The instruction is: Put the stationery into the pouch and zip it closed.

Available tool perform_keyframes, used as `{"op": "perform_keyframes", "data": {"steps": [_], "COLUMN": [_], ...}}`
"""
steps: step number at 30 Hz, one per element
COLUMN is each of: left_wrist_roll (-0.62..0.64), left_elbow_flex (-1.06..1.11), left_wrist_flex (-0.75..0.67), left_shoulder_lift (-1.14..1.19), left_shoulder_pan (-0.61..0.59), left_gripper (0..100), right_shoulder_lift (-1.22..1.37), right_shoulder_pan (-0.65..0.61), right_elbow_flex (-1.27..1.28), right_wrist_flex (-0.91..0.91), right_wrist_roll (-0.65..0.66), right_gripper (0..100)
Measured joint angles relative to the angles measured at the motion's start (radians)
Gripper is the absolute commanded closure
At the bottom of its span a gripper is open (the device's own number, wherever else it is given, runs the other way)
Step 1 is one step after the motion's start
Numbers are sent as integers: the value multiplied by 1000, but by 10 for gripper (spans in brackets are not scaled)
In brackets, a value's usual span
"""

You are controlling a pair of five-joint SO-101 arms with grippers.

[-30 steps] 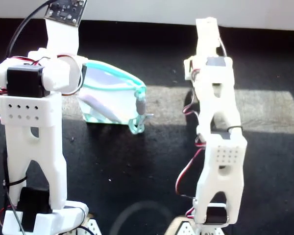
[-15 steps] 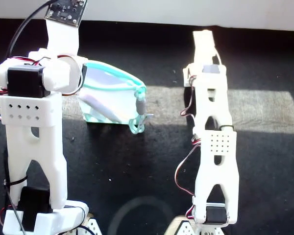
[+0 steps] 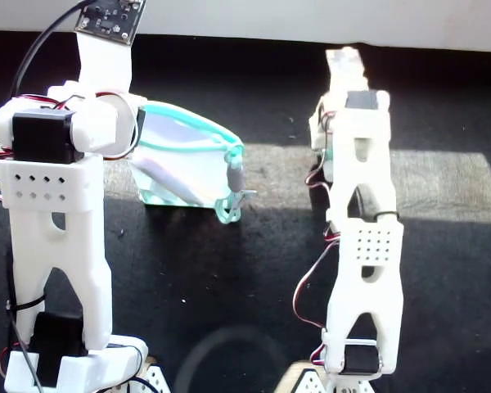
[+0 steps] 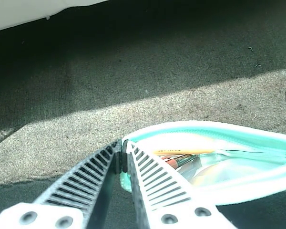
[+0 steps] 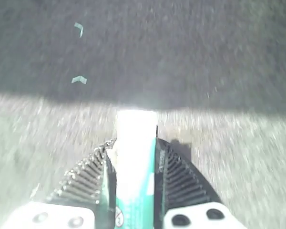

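Jaws of the left gripper (image 4: 121,149) are pressed together on the rim of the pouch (image 4: 219,167); the right gripper (image 5: 135,143) is clamped on a white and teal stationery piece (image 5: 136,126).
The left jaws hold the teal zipper edge at one end of the pouch, and its open mouth runs away from them. The left wrist view looks inside, where an orange-red pen (image 4: 175,161) and a yellow-orange piece lie. The high view shows the pouch on the dark table (image 3: 188,278), just beside the left arm and apart from the right. The stationery piece sticks out past the right fingertips, and two small teal scraps (image 5: 78,80) lie farther on. One pouch, one held piece.
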Motion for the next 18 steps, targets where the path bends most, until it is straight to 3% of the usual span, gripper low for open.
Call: {"op": "perform_keyframes", "data": {"steps": [6, 11, 18], "left_wrist_roll": [0, 0, 0], "left_elbow_flex": [0, 0, 0], "left_wrist_flex": [0, 0, 0], "left_shoulder_lift": [0, 0, 0], "left_shoulder_pan": [0, 0, 0], "left_gripper": [991, 991, 991], "right_shoulder_lift": [-117, -230, -582], "right_shoulder_pan": [-3, -12, -63], "right_elbow_flex": [0, 54, 480], "right_wrist_flex": [192, 221, 212], "right_wrist_roll": [0, -28, -66], "right_gripper": [992, 992, 992]}}
